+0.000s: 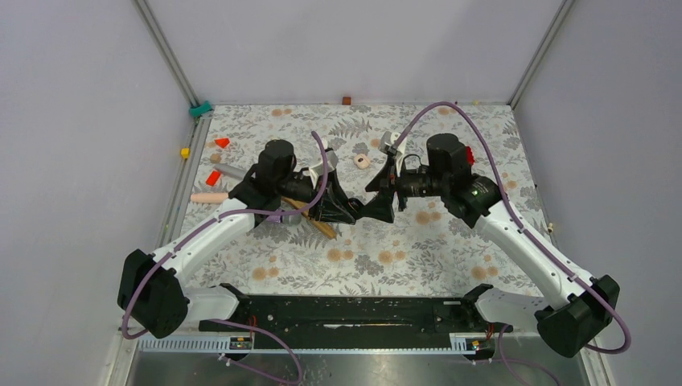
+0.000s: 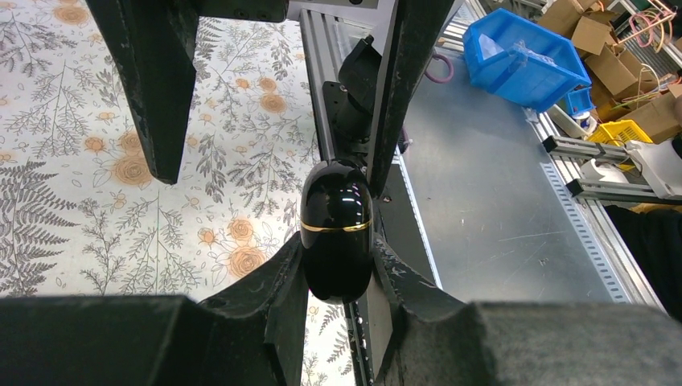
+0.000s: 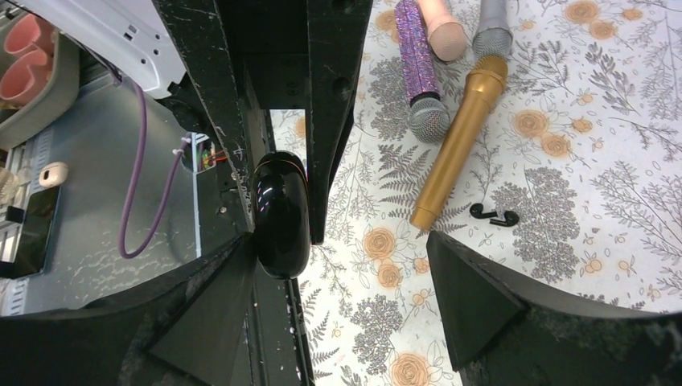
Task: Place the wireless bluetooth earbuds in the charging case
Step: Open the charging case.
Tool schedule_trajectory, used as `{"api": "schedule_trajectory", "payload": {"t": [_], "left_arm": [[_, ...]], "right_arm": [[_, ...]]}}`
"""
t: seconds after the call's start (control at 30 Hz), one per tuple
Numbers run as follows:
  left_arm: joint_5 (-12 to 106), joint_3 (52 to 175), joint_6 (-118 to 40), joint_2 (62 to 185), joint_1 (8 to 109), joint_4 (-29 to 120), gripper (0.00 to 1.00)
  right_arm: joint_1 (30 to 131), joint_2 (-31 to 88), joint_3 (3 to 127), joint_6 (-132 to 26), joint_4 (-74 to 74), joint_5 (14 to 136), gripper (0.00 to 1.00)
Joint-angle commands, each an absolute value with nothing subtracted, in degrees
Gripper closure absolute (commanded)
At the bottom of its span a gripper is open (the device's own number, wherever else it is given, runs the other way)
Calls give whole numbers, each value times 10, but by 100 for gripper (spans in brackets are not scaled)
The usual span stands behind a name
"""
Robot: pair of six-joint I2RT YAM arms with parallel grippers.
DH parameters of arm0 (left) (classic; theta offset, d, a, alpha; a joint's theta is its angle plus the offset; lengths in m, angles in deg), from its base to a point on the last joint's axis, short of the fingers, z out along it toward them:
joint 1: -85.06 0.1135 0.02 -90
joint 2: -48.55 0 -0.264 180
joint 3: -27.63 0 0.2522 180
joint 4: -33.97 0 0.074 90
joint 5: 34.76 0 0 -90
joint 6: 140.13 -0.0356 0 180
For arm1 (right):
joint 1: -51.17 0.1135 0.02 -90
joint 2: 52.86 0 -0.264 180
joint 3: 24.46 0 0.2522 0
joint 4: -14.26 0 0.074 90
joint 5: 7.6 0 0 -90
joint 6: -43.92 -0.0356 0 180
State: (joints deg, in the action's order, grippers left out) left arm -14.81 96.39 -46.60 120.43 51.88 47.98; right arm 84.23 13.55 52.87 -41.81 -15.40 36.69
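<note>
My left gripper (image 2: 336, 259) is shut on the charging case (image 2: 336, 229), a glossy black pebble with a thin gold band, and holds it above the floral cloth. The lid looks closed. My right gripper (image 3: 342, 241) is open and faces the left one. The charging case (image 3: 281, 213) lies against its left finger (image 3: 217, 297), while the other finger stands well apart. The wireless bluetooth earbuds (image 3: 495, 215) lie together on the cloth beside the gold microphone. In the top view both grippers (image 1: 347, 211) (image 1: 378, 206) meet at mid-table with the case between them.
A gold microphone (image 3: 458, 137), a purple glitter one (image 3: 420, 72), a pink one (image 3: 442, 24) and a silver one (image 3: 492, 24) lie near the earbuds. Red blocks (image 1: 222, 142), a yellow cube (image 1: 185, 152) and a cream ring (image 1: 362, 161) sit farther back.
</note>
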Motion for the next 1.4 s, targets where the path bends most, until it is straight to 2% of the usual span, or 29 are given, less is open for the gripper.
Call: {"api": "schedule_trajectory", "payload": {"t": [0.0, 0.17, 0.3, 0.43, 0.57, 0.73, 0.93, 1.13, 1.37], "left_arm": [[-185, 965, -475, 1191, 515, 453, 100], [-185, 964, -476, 1191, 515, 453, 100], [-186, 965, -475, 1192, 515, 453, 100], [-186, 965, -475, 1193, 515, 453, 100], [-187, 969, -486, 1187, 515, 465, 100], [-176, 1017, -621, 1172, 521, 623, 100], [-129, 1092, -823, 1156, 548, 866, 100], [-108, 1126, -957, 1140, 625, 1010, 100], [-133, 1142, -1212, 1188, 691, 1264, 100]], "right_arm": [[841, 113, 550, -395, -146, 445, 16], [832, 90, 551, -383, -145, 489, 15], [828, 74, 550, -381, -147, 473, 14], [827, 58, 556, -383, -158, 422, 11], [824, 43, 564, -384, -163, 446, 4], [812, 55, 581, -416, -161, 520, 2], [801, 138, 640, -445, -200, 581, 2], [801, 239, 663, -482, -203, 595, 8], [801, 396, 711, -494, -227, 569, 15]]}}
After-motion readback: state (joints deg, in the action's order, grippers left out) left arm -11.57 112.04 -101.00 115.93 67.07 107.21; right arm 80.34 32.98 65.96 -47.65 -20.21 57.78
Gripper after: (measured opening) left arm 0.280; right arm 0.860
